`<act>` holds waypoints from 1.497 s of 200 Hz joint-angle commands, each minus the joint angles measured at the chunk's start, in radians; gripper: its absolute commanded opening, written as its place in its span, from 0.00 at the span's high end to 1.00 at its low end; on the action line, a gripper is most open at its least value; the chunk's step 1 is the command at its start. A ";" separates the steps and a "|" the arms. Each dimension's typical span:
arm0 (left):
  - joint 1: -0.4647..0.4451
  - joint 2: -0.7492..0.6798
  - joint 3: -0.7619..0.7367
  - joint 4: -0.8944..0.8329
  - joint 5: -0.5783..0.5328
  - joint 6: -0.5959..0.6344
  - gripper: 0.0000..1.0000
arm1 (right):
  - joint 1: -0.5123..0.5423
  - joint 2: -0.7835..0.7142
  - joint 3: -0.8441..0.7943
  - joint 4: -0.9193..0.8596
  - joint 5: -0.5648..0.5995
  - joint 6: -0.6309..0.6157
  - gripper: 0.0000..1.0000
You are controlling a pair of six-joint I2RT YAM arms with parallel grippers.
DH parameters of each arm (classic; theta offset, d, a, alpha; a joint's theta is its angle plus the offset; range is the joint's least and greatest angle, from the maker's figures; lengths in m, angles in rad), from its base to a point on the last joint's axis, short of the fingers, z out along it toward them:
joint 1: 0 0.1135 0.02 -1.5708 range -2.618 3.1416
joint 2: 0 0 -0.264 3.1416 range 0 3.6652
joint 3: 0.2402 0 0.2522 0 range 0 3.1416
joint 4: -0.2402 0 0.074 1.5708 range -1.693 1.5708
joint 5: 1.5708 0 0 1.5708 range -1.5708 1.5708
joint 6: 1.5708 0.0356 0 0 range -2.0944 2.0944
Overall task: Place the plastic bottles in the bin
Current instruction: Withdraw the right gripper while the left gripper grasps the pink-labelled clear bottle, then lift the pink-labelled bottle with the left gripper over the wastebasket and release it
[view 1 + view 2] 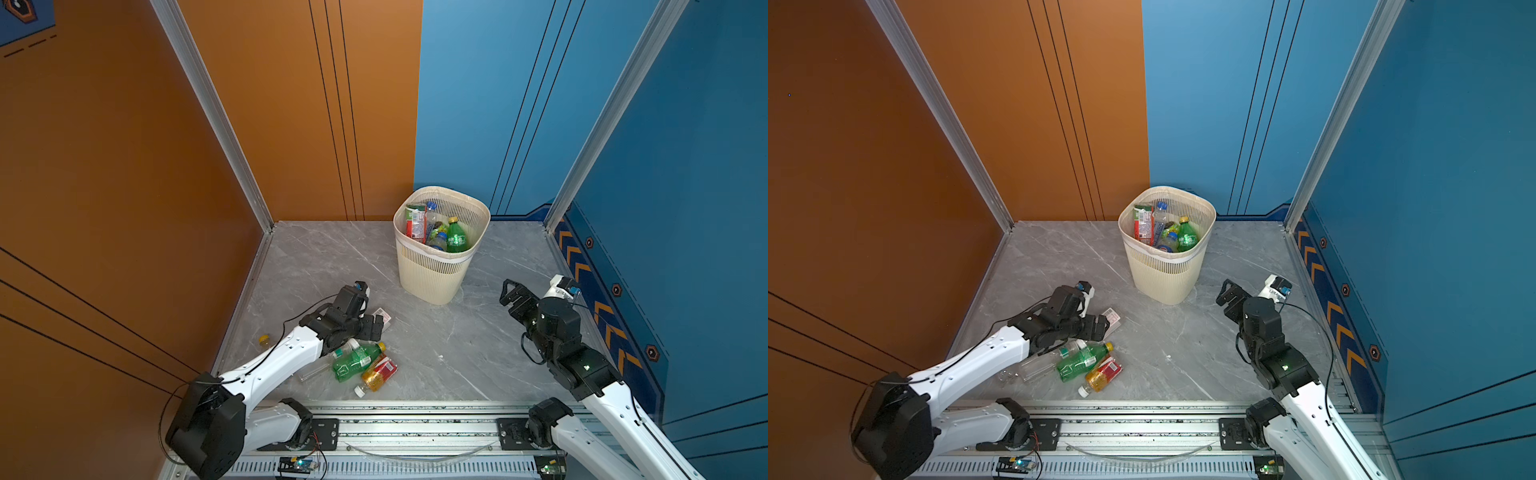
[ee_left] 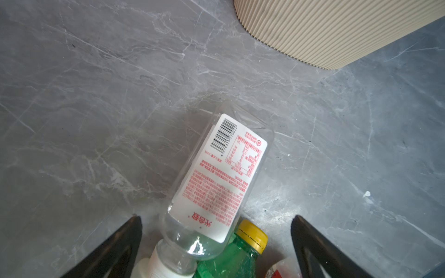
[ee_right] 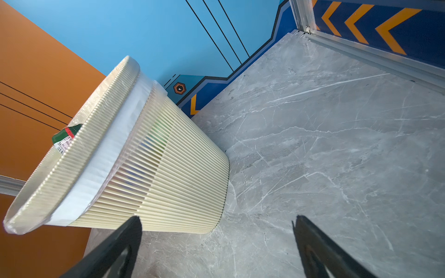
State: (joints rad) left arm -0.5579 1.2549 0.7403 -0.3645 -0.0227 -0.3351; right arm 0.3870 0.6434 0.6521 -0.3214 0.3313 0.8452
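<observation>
Left gripper spread wide over the white-labelled clear bottle; right gripper gaping too, near the bin, plenty of open marble tabletop between them

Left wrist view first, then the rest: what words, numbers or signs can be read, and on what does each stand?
"光合", then a third character I cannot make out: large red print on the white label of the clear bottle.
Barcode digits and small red print on that label: too small to read.
Labels of the green bottle, the red-labelled bottle and the bottles inside the bin: too small or blurred in every view.
</observation>
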 commanded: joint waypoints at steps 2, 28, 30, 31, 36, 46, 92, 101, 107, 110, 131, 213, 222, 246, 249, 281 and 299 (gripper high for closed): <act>-0.020 0.077 0.056 -0.040 -0.057 0.051 0.02 | -0.017 -0.035 -0.020 0.007 -0.028 0.003 0.00; -0.023 0.162 0.090 -0.040 -0.084 0.063 0.02 | -0.032 -0.070 -0.028 -0.011 -0.022 0.008 0.00; -0.023 0.168 0.093 -0.040 -0.087 0.065 0.02 | -0.034 -0.072 -0.028 -0.013 -0.023 0.008 0.00; -0.023 0.172 0.095 -0.040 -0.086 0.066 0.02 | -0.034 -0.073 -0.028 -0.014 -0.022 0.009 0.00; -0.023 0.185 0.099 -0.040 -0.091 0.069 0.02 | -0.039 -0.080 -0.028 -0.018 -0.025 0.009 0.00; -0.023 0.212 0.110 -0.040 -0.098 0.073 0.02 | -0.045 -0.088 -0.029 -0.022 -0.029 0.009 0.00; -0.020 0.317 0.154 -0.027 -0.098 0.080 0.12 | -0.063 -0.099 -0.040 -0.026 -0.033 0.026 0.00; -0.017 0.336 0.166 -0.024 -0.093 0.080 0.20 | -0.067 -0.098 -0.041 -0.025 -0.035 0.029 0.00; -0.015 0.349 0.173 -0.023 -0.090 0.082 0.23 | -0.069 -0.096 -0.042 -0.020 -0.038 0.031 0.00; -0.014 0.355 0.176 -0.022 -0.088 0.083 0.24 | -0.069 -0.096 -0.042 -0.019 -0.038 0.031 0.00; -0.008 0.386 0.203 -0.020 -0.089 0.087 0.28 | -0.074 -0.094 -0.046 -0.018 -0.044 0.035 0.00; 0.045 0.364 0.283 0.002 -0.102 0.099 0.41 | -0.092 -0.086 -0.049 -0.004 -0.052 0.045 0.00; 0.054 0.332 0.283 0.023 -0.107 0.094 0.42 | -0.094 -0.084 -0.048 -0.002 -0.048 0.045 0.00; 0.070 0.202 0.218 0.130 -0.105 0.061 0.45 | -0.099 -0.081 -0.046 0.002 -0.053 0.046 0.00; 0.070 0.188 0.204 0.150 -0.101 0.055 0.45 | -0.100 -0.079 -0.046 0.004 -0.052 0.045 0.00; 0.087 0.004 0.051 0.387 -0.032 -0.046 0.46 | -0.104 -0.072 -0.060 0.018 -0.062 0.052 0.00; 0.089 -0.054 0.009 0.432 -0.032 -0.080 0.46 | -0.107 -0.059 -0.065 0.034 -0.068 0.061 0.00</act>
State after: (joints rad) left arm -0.4778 1.2522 0.8131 -0.0681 -0.0883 -0.3393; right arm 0.2874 0.5686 0.6067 -0.3202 0.2867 0.8883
